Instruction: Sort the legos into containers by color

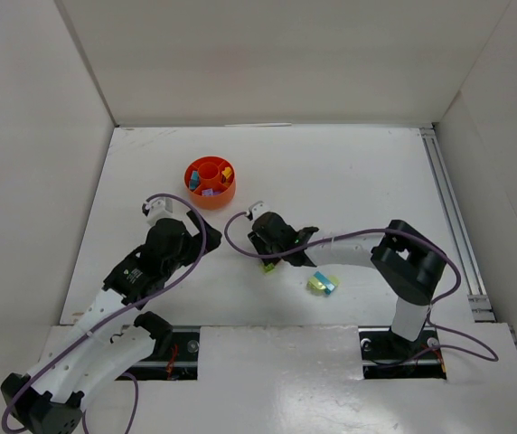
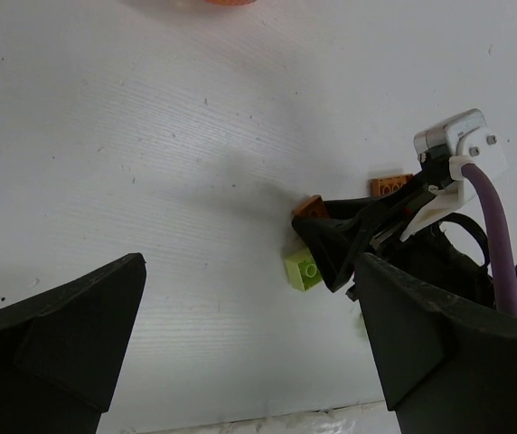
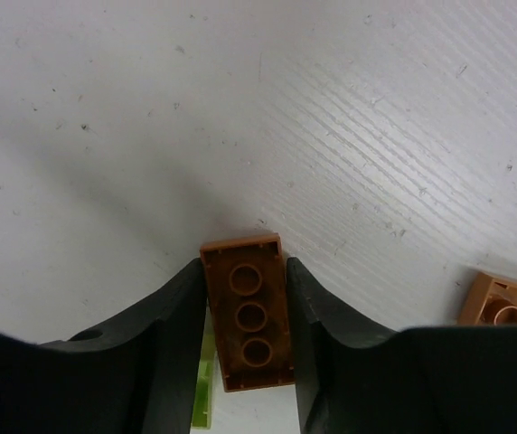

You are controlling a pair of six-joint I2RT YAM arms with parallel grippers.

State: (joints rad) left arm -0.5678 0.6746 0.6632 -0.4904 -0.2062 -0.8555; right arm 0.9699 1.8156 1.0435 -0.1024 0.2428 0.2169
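Step in hand: the pick. Right hand (image 3: 245,269) is clamped on a brown lego (image 3: 248,316) by its long sides, low over the table; can't tell if it's lifted clear. Left hand (image 2: 248,271) is spread apart and holds nothing. Next: lift it straight up, clear of the second brown lego (image 3: 502,307) close by, then carry it to the orange-red dish (image 1: 206,201), well apart at the far side. Which compartment takes brown is too small to read.

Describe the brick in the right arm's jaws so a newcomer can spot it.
On the white table, nearer the arms than the orange-red dish, find the right gripper. Clamped between its jaws is a narrow brown brick showing three rings in a row. The other brown brick lies loose to one side and the lime green brick sits outside the jaws.
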